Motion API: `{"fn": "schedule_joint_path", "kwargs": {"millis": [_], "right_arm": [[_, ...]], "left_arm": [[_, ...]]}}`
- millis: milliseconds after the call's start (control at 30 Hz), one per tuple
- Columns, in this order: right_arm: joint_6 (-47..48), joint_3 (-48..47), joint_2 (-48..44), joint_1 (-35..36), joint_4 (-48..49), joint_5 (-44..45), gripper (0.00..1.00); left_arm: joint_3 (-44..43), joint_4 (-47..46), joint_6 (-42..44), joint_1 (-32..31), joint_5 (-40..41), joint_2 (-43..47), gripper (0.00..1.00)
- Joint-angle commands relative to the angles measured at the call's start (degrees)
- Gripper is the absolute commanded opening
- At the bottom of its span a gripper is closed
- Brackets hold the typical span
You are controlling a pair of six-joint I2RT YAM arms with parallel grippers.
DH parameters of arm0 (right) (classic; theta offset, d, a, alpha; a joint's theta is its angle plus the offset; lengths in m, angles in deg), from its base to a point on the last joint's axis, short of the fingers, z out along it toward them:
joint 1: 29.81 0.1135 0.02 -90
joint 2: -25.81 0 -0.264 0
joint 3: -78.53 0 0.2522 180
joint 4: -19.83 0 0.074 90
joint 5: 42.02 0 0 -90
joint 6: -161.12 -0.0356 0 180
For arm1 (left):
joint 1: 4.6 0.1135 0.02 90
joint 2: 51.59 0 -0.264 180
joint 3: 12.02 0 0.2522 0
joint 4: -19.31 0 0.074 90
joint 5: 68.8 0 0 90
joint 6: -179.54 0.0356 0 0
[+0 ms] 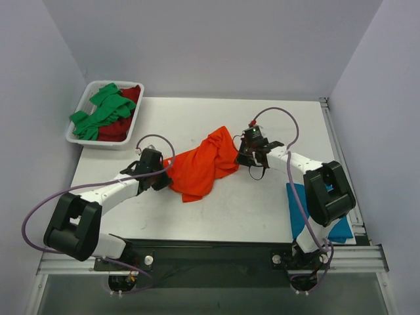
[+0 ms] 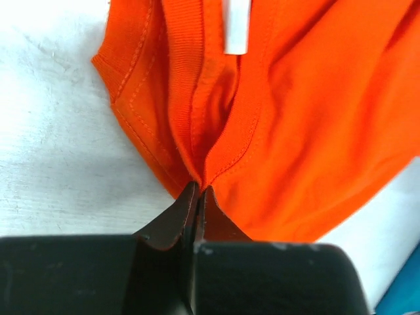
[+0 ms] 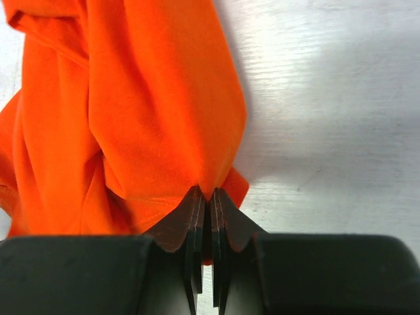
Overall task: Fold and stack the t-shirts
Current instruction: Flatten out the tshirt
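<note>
Left fingers (image 2: 176,220) and right fingers (image 3: 185,223) tight on orange t-shirt (image 1: 200,167) — neckband (image 2: 185,62) only in left-wrist view

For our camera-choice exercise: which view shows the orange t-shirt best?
The top external view: the whole orange t-shirt shows, crumpled. The left wrist view shows only its collar area, the right wrist view only a pinched fold.

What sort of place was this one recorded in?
Probably a robotics lab work cell, not a home: a white table boxed in by plain walls, with a metal frame along its right edge.
</note>
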Motion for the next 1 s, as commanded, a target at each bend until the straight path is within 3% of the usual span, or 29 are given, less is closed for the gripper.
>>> {"fn": "schedule_joint_path", "kwargs": {"millis": [0,533,633,833,967], "right_arm": [[0.5,-2.1,-3.6,-2.9,-4.4,0.1,0.00],[5.2,-7.3,-24.2,-19.8,-20.7,1.0,0.00],[5.3,-8.7,-28.4,-23.2,-22.1,-0.4,0.00],[5.1,-15.8,-26.3,-25.0,-21.3,-2.6,0.00],[1.5,-23.5,-21.7,-26.2,-18.3,-4.8,0.00]], "left_arm": [[-5.1,1.7,1.3,1.2,0.4,3.7,0.00],[-21.5,20.6,10.7,14.4,0.2,22.6,0.00],[-25.4,22.3,11.5,17.9,-2.8,24.7,0.00],[-32.0,15.9,9.1,22.5,-9.5,18.9,0.00],[-41.9,7.7,5.7,24.5,-14.0,7.6,0.00]]}}
